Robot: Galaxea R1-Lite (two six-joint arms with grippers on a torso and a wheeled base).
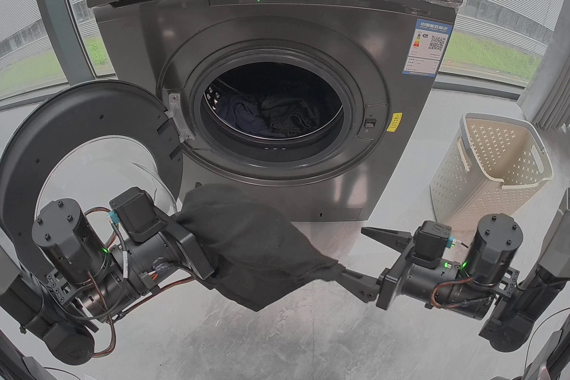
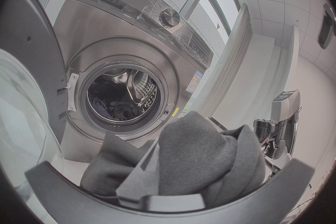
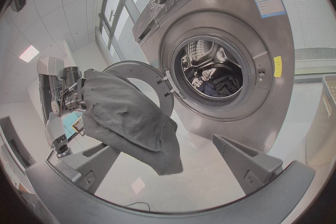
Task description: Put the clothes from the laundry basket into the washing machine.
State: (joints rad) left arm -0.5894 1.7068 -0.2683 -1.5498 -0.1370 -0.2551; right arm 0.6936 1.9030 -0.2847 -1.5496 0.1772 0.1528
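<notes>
My left gripper (image 1: 199, 256) is shut on a dark grey garment (image 1: 255, 247), low in front of the washing machine (image 1: 273, 31). The cloth bunches over its fingers in the left wrist view (image 2: 196, 158) and hangs down toward the floor. My right gripper (image 1: 367, 259) stands open just to the garment's right, its lower finger (image 1: 356, 284) next to the cloth's tip. From the right wrist the garment (image 3: 129, 119) hangs beside one finger (image 3: 101, 161), with nothing clamped. The round door (image 1: 89, 126) is swung open to the left. Dark clothes (image 1: 273, 113) lie inside the drum.
The cream laundry basket (image 1: 504, 185) stands on the floor to the right of the machine, and I see no clothes in it. Bare grey floor stretches in front of the machine. Windows run behind it.
</notes>
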